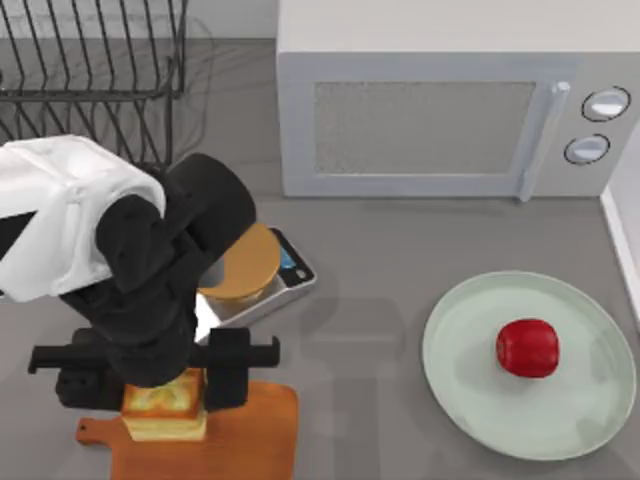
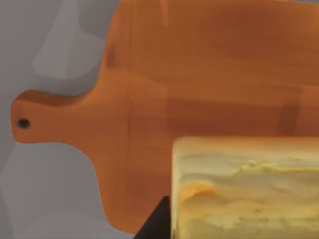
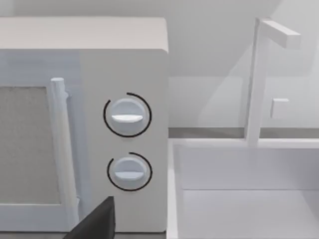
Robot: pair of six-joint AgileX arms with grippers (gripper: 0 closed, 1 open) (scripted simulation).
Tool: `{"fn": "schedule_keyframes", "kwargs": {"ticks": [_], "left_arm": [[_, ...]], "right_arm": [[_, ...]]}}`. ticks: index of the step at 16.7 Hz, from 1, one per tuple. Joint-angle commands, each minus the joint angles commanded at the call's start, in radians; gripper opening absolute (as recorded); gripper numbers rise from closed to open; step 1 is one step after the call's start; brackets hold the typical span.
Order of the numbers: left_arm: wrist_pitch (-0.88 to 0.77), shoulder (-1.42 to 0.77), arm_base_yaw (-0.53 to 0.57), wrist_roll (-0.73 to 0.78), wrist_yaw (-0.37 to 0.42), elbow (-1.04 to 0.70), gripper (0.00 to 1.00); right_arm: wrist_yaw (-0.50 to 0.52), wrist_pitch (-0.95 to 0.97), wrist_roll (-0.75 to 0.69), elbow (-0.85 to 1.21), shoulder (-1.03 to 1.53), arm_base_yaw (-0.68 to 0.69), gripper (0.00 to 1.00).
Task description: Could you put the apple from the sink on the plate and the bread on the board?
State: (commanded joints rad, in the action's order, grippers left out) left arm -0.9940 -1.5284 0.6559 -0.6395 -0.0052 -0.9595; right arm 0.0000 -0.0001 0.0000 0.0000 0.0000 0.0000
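Grey counter: left tool (image 1: 165, 385) clamps bread (image 1: 166, 405) over board (image 1: 235, 440); no writing legible.

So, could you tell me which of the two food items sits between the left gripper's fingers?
The bread, over the board; the apple lies free on the plate.

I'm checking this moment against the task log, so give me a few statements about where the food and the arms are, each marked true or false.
1. The apple lies on the plate. True.
2. The bread is on the scale. False: it is over the board, near its handle end, between the fingers of the left gripper.
3. The left gripper is over the plate. False: it is at the board, at the table's left.
4. The microwave has two round knobs. True.
5. The plate is left of the board. False: it is at the table's right.
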Motion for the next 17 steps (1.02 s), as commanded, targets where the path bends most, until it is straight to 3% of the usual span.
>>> {"fn": "schedule_keyframes", "kwargs": {"ticks": [17], "left_arm": [[0.197, -0.071, 0.002, 0.001, 0.000, 0.121, 0.00]], "right_arm": [[0.000, 0.000, 0.000, 0.000, 0.000, 0.000, 1.00]]}}
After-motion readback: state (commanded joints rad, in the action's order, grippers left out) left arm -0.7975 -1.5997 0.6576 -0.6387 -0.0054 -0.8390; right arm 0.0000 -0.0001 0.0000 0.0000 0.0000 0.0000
